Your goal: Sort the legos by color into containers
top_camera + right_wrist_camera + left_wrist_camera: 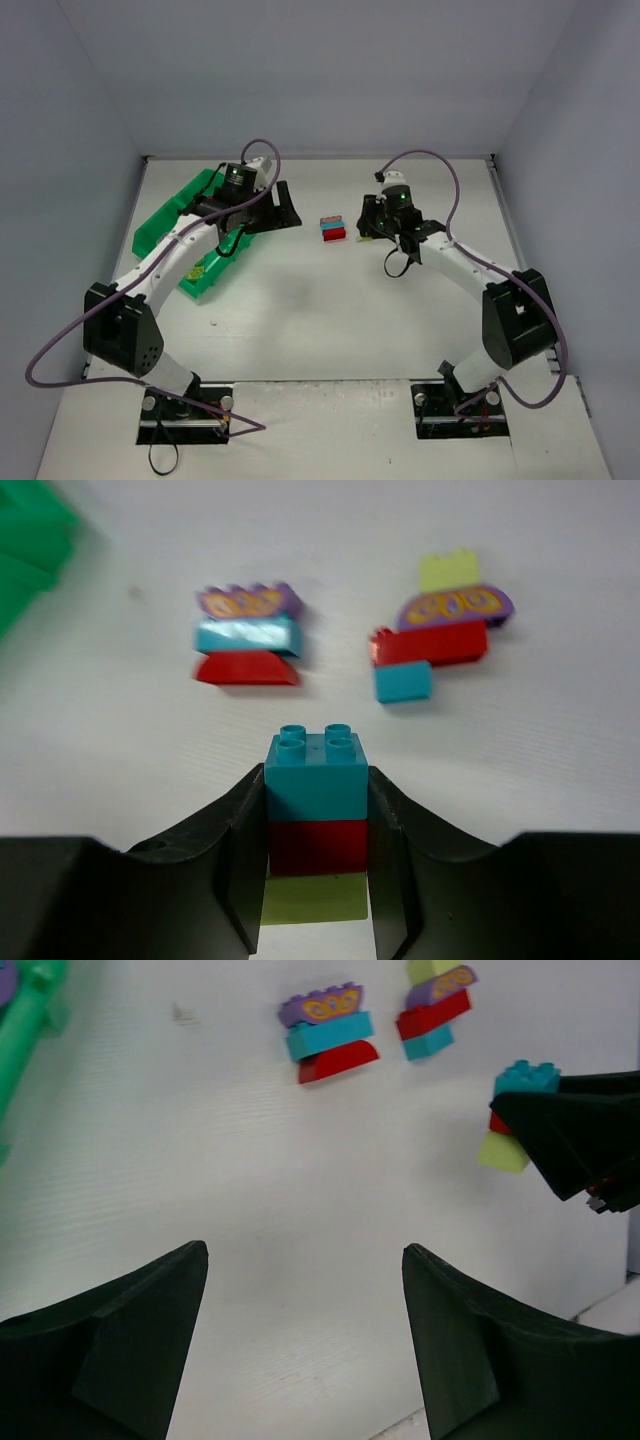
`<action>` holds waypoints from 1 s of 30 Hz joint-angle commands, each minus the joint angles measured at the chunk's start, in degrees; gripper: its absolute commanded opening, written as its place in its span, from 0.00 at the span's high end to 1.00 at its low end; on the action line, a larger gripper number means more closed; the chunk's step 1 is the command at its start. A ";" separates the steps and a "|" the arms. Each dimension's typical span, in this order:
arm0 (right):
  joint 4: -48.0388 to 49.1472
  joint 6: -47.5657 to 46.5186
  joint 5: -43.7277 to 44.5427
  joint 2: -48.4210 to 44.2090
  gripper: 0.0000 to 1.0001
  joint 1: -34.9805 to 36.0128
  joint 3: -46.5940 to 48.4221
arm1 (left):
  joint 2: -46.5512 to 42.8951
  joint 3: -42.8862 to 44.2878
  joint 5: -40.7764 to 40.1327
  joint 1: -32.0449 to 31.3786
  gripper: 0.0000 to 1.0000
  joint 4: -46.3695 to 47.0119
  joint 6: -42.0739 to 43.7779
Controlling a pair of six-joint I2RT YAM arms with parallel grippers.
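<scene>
Table (300,330): white, walled in on three sides, both arm bases at its near edge. Tray (152,235): bright green, on the table's left half near the far wall, set at an angle; the left arm (170,260) crosses over it, so the compartments are only partly visible. A small yellowish item shows in the tray's near compartment, too small to identify. Right arm (470,275) reaches in toward the table centre. Left end effector (305,1250): beside the tray's right edge, jaws spread wide, nothing between them, bare table below. Right end effector (317,780): jaws closed on the sides of a three-brick stack (512,1110), which consists of a cyan brick (316,770) on top, a red brick (317,845) in the middle and a yellow-green brick (315,898) at the bottom. The fingers (240,850) press the cyan and red bricks. The stack's base is clear of the table. Two further stacks lie on the table at centre, beyond the held one and well apart from the tray. First loose stack (247,638): purple printed piece, cyan, red. Second loose stack (440,630): yellow-green, purple printed piece, red, with a small cyan brick at its near end. The two stacks lie near each other, not touching.
</scene>
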 commanded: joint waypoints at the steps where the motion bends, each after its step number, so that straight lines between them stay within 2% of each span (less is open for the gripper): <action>1: 6.42 10.14 4.09 -3.57 1.00 4.64 4.41 | -3.01 -1.26 5.32 -1.97 0.28 12.15 -5.87; 6: 8.10 19.79 4.62 -4.01 1.00 7.29 5.83 | -3.19 -3.02 4.19 -5.75 0.28 18.77 -8.07; 18: 7.75 36.42 5.85 -5.25 1.00 7.82 6.44 | -4.16 -7.68 -3.90 -12.08 0.28 25.97 -4.21; 30: 6.95 49.52 5.32 -5.51 1.00 7.82 6.79 | -2.67 -9.26 -9.69 -14.19 0.29 35.38 -3.33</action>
